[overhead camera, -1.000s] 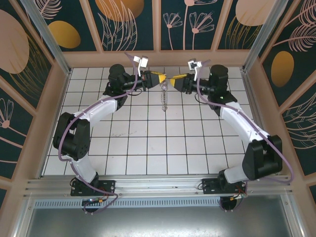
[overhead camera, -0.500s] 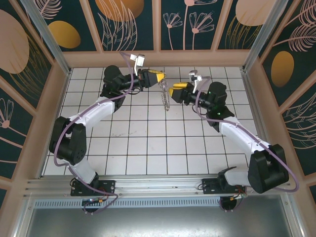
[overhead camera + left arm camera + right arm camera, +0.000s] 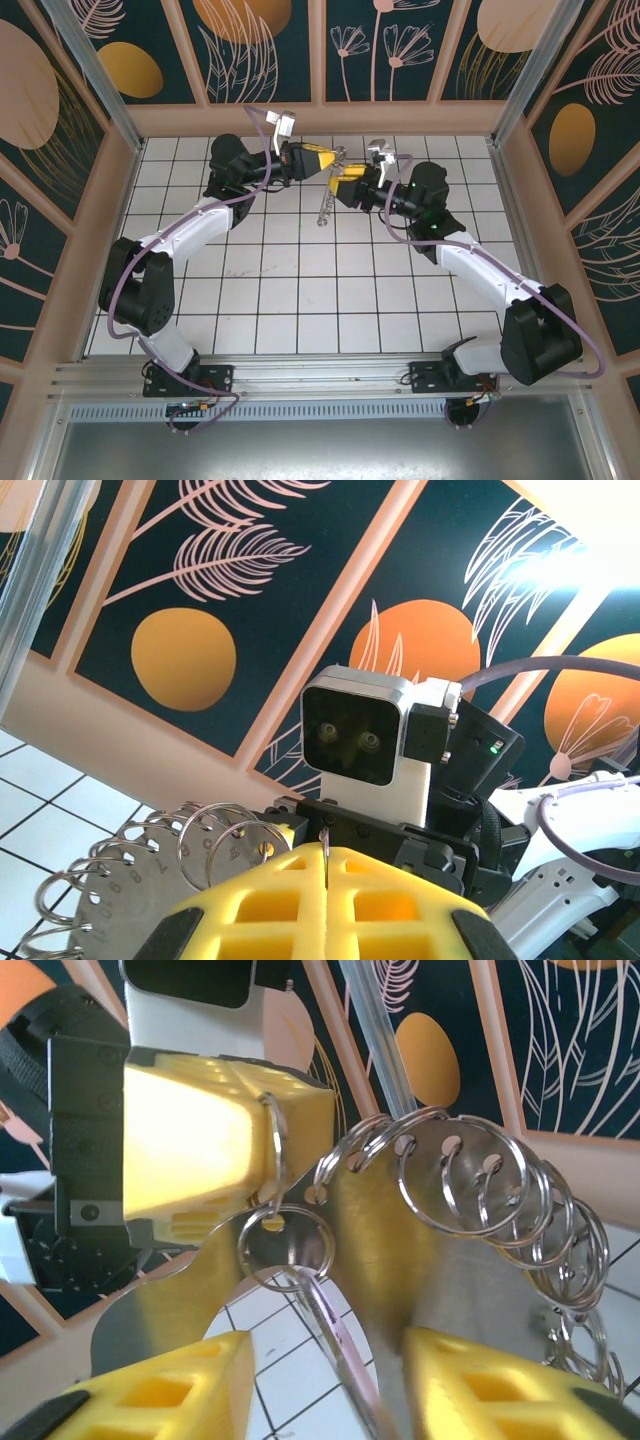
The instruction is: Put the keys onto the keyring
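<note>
Right gripper (image 3: 338,184), off toward 4 o'clock half a second ago, is back in tight under left gripper (image 3: 328,161) at 12 o'clock of the tiled table (image 3: 300,290); reads as a fresh threading try. Left is clamped on one split ring of the keyring (image 3: 324,203), its tail now swung toward 7 o'clock. Right fingers are apart, straddling the thin lilac-edged key (image 3: 335,1360), threaded or not unclear; spare rings (image 3: 480,1190) crowd the held ring's 3 o'clock side.

Left arm (image 3: 195,222), right arm (image 3: 478,262): white curved link shells, black joint housings, black bases bolted to rail. Lilac cable (image 3: 122,292) looped along each arm. Left gripper (image 3: 330,162), right gripper (image 3: 338,184): yellow ribbed fingers (image 3: 190,1130) mounted on black bodies. Black-faced wrist camera (image 3: 365,742), twin lenses; green LED (image 3: 492,747) lit.
</note>
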{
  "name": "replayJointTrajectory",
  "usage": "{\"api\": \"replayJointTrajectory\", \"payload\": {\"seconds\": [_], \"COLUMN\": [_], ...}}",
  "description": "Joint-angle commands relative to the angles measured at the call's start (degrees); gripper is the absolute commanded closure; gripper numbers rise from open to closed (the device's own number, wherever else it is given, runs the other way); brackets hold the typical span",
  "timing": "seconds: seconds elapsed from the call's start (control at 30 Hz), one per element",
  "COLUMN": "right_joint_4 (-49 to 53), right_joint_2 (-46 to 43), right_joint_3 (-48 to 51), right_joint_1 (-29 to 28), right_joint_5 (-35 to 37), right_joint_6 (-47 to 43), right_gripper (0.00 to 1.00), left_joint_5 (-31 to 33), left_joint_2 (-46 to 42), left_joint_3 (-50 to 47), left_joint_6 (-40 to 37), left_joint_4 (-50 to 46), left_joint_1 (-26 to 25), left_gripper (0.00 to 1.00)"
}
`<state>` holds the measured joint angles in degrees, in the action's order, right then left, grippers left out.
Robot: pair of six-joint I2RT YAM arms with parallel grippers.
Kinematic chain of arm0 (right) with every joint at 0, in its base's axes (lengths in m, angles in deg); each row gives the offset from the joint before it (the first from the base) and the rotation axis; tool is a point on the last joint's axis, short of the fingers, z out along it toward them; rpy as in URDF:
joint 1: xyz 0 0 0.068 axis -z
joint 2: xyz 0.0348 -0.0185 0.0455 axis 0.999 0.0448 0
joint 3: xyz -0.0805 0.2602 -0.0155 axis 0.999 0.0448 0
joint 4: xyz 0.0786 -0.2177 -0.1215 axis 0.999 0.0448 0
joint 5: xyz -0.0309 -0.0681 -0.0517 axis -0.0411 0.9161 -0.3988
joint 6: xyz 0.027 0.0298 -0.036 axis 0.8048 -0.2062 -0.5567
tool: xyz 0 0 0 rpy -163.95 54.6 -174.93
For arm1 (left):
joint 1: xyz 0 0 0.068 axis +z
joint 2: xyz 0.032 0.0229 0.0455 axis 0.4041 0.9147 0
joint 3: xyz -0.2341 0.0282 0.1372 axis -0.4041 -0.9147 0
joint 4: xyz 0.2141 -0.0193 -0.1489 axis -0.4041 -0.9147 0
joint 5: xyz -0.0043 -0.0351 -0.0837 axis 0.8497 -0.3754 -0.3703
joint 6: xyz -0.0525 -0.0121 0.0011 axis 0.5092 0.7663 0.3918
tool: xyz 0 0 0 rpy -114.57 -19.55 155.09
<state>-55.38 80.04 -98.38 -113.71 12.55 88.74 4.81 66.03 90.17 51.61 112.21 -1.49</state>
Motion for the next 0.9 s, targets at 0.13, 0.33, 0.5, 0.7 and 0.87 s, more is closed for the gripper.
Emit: {"api": "replayJointTrajectory", "payload": {"seconds": [0.13,0.33,0.5,0.7,0.87], "right_joint_4": [-1.6,0.1,0.6,-0.8,-0.5], "right_joint_2": [-1.6,-3.8,-5.6,-5.4,-2.9], "right_joint_3": [-0.1,1.2,2.2,3.1,1.8], "right_joint_1": [-0.6,-0.7,-0.7,-1.8,-3.7], "right_joint_5": [-1.7,-1.4,-0.4,-1.2,-1.0], "right_joint_6": [-1.3,-2.0,-2.4,-1.2,-1.5], "right_gripper": [0.87,1.0,1.0,1.0,1.0], "left_joint_5": [-0.9,-0.8,-0.4,0.4,0.6], "left_joint_2": [-1.9,-1.8,-1.9,-2.1,-2.0], "left_joint_3": [0.5,0.8,0.8,0.7,0.6], "left_joint_6": [0.9,0.8,0.6,0.6,1.3], "left_joint_4": [4.2,4.2,4.2,4.3,5.2], "left_joint_1": [-0.4,-0.4,-0.4,-0.4,-0.4], "left_gripper": [1.0,1.0,1.0,1.0,1.0]}}
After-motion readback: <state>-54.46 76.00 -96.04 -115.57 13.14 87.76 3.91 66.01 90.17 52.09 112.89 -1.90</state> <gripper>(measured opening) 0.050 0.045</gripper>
